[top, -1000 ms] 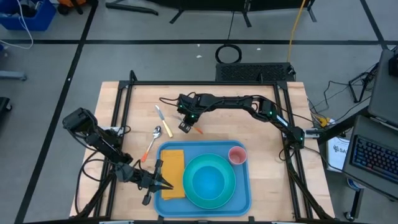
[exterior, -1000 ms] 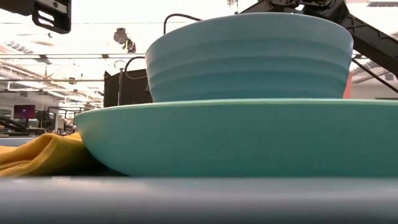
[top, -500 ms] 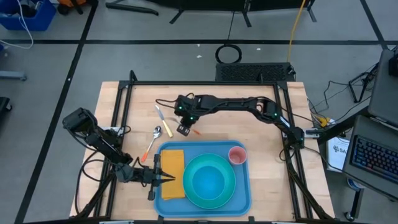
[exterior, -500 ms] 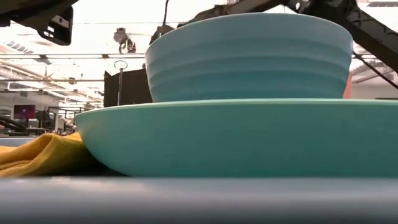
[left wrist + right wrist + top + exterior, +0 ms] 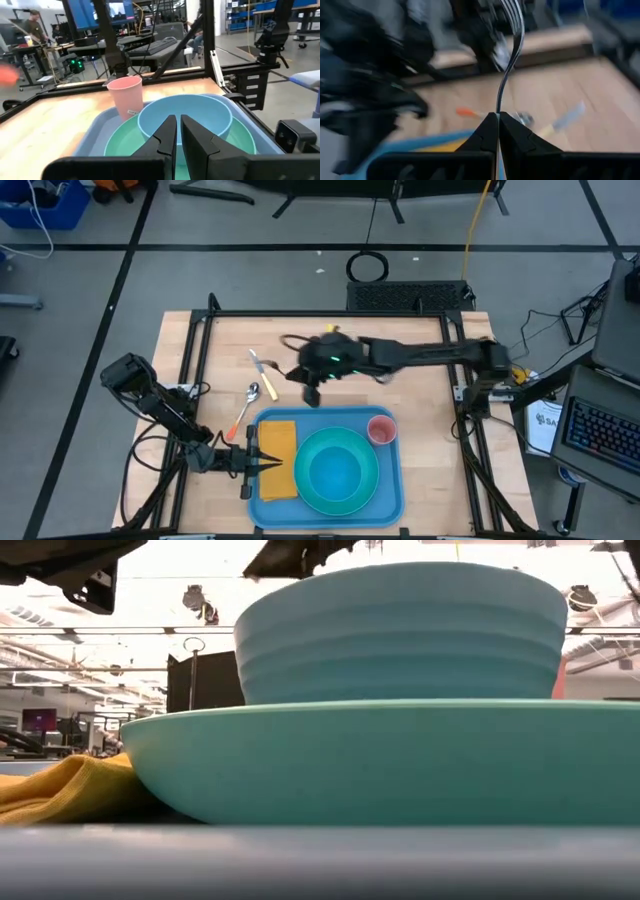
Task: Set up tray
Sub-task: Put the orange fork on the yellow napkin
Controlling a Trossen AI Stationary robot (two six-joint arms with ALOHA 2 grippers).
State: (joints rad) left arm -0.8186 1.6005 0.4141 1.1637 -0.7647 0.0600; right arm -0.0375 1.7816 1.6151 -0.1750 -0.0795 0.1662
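Observation:
The light-blue tray (image 5: 392,498) lies at the table's near middle. On it are a turquoise plate (image 5: 372,480) with a blue bowl (image 5: 333,470) in it, a pink cup (image 5: 381,428) and a folded yellow napkin (image 5: 279,448). My right gripper (image 5: 312,393) hovers just beyond the tray's far edge, shut on a fork (image 5: 512,30). My left gripper (image 5: 270,464) is shut and level over the napkin, pointing at the plate; I cannot tell whether it touches the cloth. In the low view the bowl (image 5: 400,630) stands on the plate (image 5: 380,760). My right gripper pinches the fork's thin metal neck (image 5: 499,102) between its two fingers. The tines (image 5: 512,20) stick out past the fingertips, away from the gripper. The fork is lifted clear of the table. Its handle end is hidden behind the fingers.
An orange-handled spoon (image 5: 247,402) and a yellow-handled knife (image 5: 262,372) lie on the bare wood left of my right gripper, beyond the tray's far left corner. A black frame runs along the table's edges. People and desks show in the room beyond.
My right arm has swung and turned, and its gripper has risen near the table's middle, carrying the fork up off the wood. My left gripper has shifted slightly toward the far edge over the napkin.

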